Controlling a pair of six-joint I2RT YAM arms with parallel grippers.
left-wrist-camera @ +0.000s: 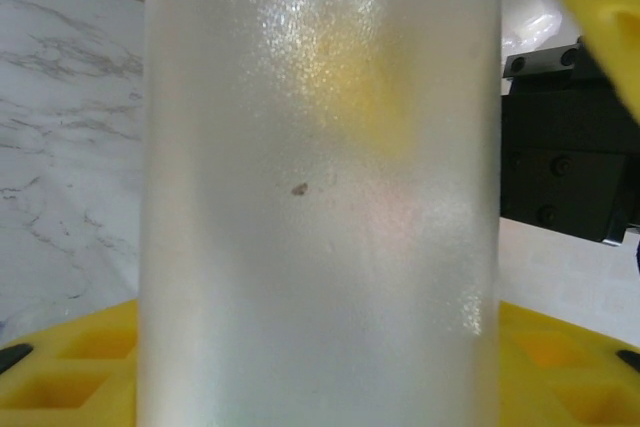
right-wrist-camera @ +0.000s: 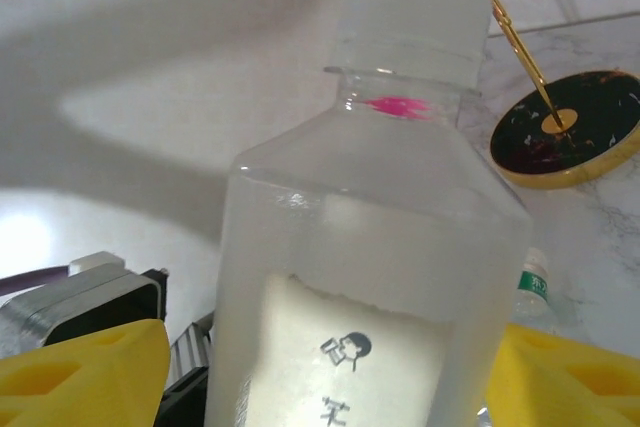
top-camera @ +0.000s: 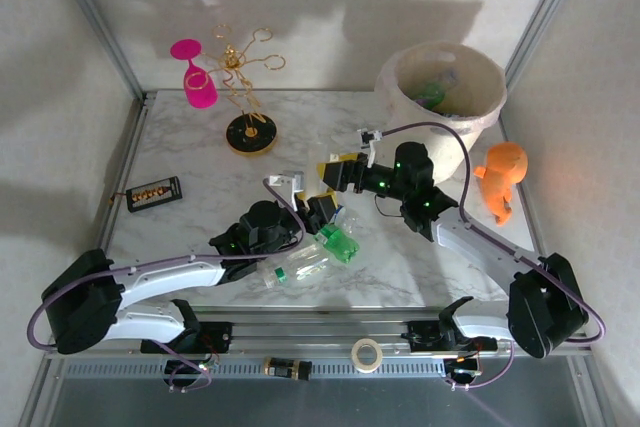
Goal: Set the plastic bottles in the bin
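A frosted white plastic bottle [right-wrist-camera: 370,247] with a white cap stands between both grippers above the middle of the table. My left gripper [left-wrist-camera: 320,367] is shut on its lower body [left-wrist-camera: 320,187], one yellow finger on each side. My right gripper [right-wrist-camera: 330,377] straddles the labelled part higher up, jaws open, with a gap showing beside its left finger [right-wrist-camera: 90,372]. From above, the left gripper [top-camera: 312,209] and right gripper [top-camera: 335,175] meet tip to tip. A clear bottle [top-camera: 315,255] with a green label lies on the table just in front of them. The bin [top-camera: 488,97] stands at the back right.
Bottles lie inside the bin. An orange figure [top-camera: 503,175] stands right of my right arm. A gold wire stand [top-camera: 250,132] with a pink plastic glass [top-camera: 198,82] is at the back left. A small black box [top-camera: 153,193] sits near the left edge.
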